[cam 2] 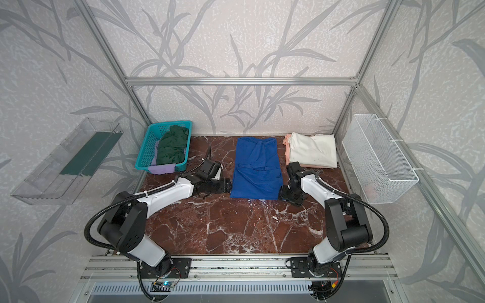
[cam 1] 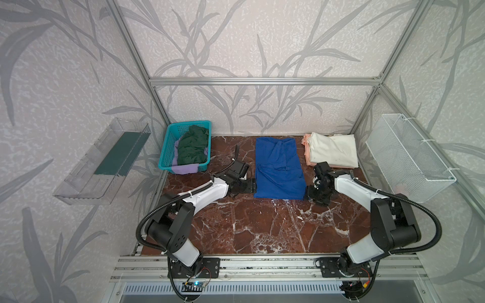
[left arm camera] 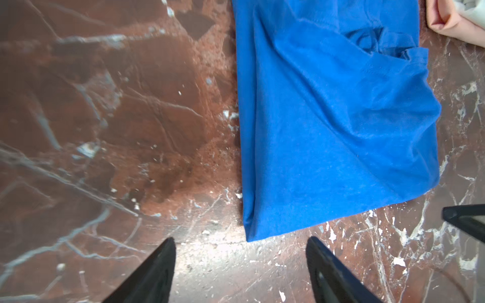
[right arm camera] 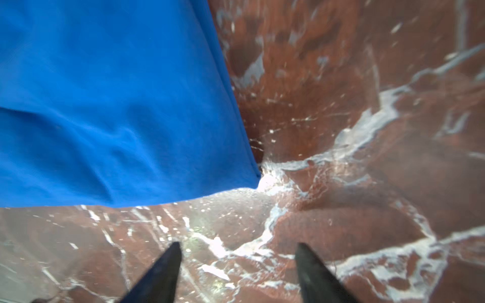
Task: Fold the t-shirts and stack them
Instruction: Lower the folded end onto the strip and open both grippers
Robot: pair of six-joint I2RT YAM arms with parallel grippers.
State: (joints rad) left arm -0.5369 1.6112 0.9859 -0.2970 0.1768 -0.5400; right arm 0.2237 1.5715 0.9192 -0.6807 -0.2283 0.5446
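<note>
A royal blue t-shirt [cam 1: 279,170] [cam 2: 257,170] lies folded lengthwise in the middle of the marble table, with no print showing. My left gripper [cam 1: 253,186] [left arm camera: 240,240] stands open at its near left corner, with only bare table between the fingers. My right gripper [cam 1: 308,192] [right arm camera: 238,245] stands open at the near right corner, also empty, and the blue cloth [right arm camera: 118,105] lies just beyond its tips. A folded cream-white t-shirt [cam 1: 333,153] rests on a peach one [cam 1: 307,152] at the back right. A dark green t-shirt [cam 1: 193,148] and a lavender one [cam 1: 183,169] fill the basket.
The teal plastic basket [cam 1: 168,147] stands at the table's back left. A white wire basket [cam 1: 409,157] hangs on the right wall and a clear plastic shelf [cam 1: 102,160] on the left wall. The brown marble table [cam 1: 262,225] stretches toward me.
</note>
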